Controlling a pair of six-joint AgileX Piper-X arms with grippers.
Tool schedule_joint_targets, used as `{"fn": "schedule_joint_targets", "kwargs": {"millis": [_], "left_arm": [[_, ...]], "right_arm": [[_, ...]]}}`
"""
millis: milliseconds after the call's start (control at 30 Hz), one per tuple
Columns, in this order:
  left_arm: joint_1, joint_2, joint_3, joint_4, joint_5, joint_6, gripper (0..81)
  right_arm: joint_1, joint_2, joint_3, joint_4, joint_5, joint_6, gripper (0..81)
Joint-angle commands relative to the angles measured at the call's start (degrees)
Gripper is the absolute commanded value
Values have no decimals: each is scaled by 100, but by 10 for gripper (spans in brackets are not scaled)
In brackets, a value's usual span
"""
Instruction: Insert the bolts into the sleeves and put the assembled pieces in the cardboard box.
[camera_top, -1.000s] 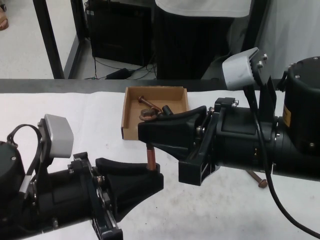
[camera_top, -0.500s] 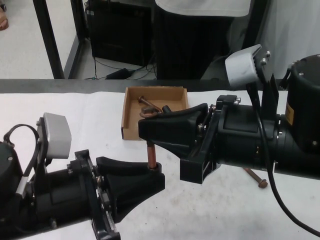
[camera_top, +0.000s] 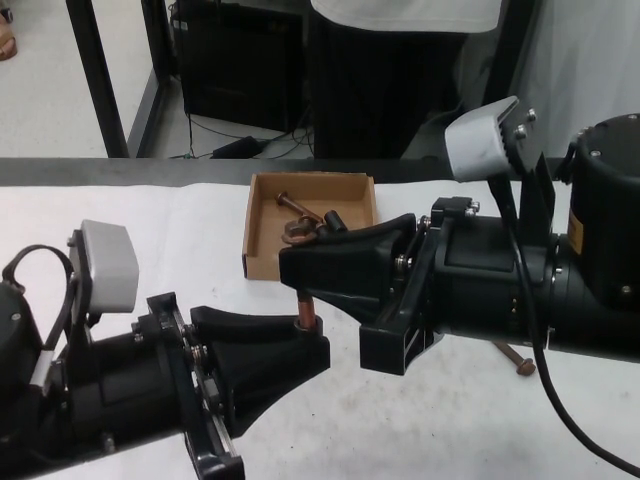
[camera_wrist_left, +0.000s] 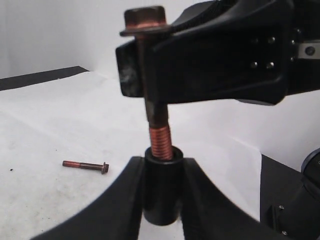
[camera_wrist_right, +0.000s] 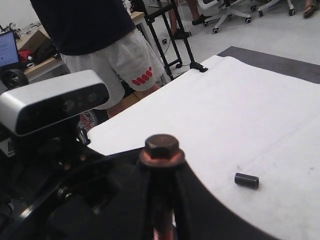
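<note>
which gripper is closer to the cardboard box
Right. The right gripper, jaws shut on the bolt, hangs by the near wall of the cardboard box. The left gripper, jaws shut on the sleeve, sits farther back from it, toward the camera.

1 bolt (camera_wrist_left: 156, 125): copper-coloured, flanged head up, upright, threaded tip entering sleeve (camera_wrist_left: 161, 187) (black, upright).
1 spare bolt (camera_top: 518, 362): lying flat, 4 o'clock from cardboard box (camera_top: 258, 266).
Box: open, holding assembled pieces (camera_top: 300, 228).
1 loose sleeve (camera_wrist_right: 247, 180): on its side.
</note>
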Motion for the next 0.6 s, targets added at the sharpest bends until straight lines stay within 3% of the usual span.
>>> {"fn": "schedule_joint_targets", "kwargs": {"millis": [0, 233, 567], "left_arm": [[-4, -41, -86, -463, -336, -5, 8], [-4, -41, -86, -832, -1068, -1060, 8], [6, -41, -98, -832, -1122, -2237, 8]], "right_arm": [[-2, 4, 10, 315, -302, -2, 3], [-2, 4, 10, 302, -460, 83, 3], [-2, -232, 10, 321, -687, 86, 3]]}}
